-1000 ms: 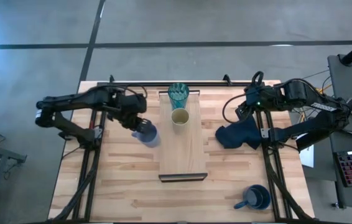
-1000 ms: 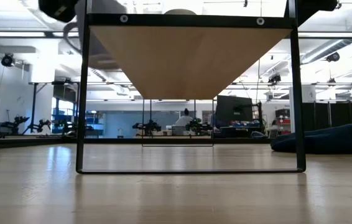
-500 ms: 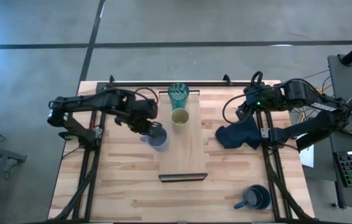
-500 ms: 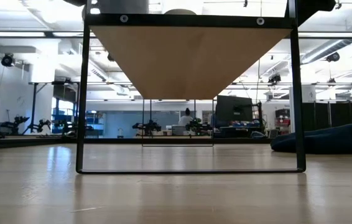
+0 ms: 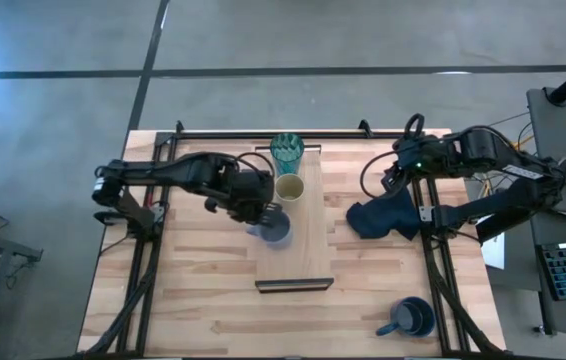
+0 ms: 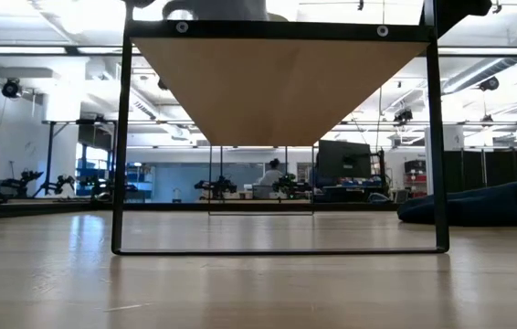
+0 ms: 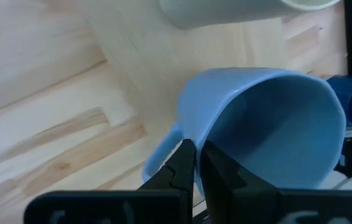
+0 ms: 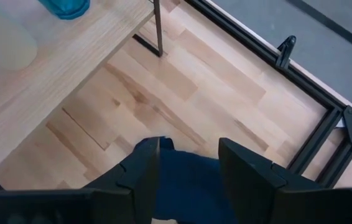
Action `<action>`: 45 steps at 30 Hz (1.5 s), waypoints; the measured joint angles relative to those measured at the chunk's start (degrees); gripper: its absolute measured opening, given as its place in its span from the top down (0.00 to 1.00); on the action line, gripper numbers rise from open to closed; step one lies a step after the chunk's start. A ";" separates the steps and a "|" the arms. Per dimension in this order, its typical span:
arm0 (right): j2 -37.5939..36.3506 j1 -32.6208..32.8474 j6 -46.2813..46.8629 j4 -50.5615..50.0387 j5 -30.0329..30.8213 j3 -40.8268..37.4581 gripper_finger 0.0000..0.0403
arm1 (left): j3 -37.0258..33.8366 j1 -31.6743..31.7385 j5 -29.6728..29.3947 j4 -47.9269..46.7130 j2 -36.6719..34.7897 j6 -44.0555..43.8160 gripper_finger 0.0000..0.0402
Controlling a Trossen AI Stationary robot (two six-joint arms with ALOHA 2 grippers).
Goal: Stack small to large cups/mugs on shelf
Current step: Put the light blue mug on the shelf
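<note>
My left gripper (image 5: 263, 208) is shut on the pale blue-grey mug (image 5: 276, 228), which is at the left edge of the light-wood shelf (image 5: 308, 255). The mug also shows at the top of the low view (image 6: 213, 7). The teal ribbed glass (image 5: 286, 152) and the small tan cup (image 5: 289, 187) stand on the shelf's far end. The dark blue handled mug (image 5: 411, 318) stands on the tabletop at the near right. My right gripper (image 8: 188, 165) is part open, high over the navy cloth (image 5: 383, 217). My left gripper pinches the mug's wall at the rim (image 7: 194, 134), right beside the handle (image 7: 158, 158), with one finger inside and one outside. The fingers come slanting down from the table's left. The mug's mouth faces up; whether its base is on the shelf does not show. My right gripper does not touch the cloth (image 8: 185, 183).
The shelf is a raised board on a black frame (image 6: 121, 137), with open room under it. Black rails (image 5: 263, 131) run along the table's far edge. The shelf's near half is bare wood.
My left gripper has carried the pale blue-grey mug toward the table's right edge and a little toward its near edge. The mug has gone from beside the shelf to over the shelf's left edge, near the tan cup. My right arm has kept still.
</note>
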 joint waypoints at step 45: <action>-3.70 -2.74 -4.25 0.81 1.53 -0.35 0.60 | 2.16 1.75 -3.67 5.70 4.17 0.97 0.89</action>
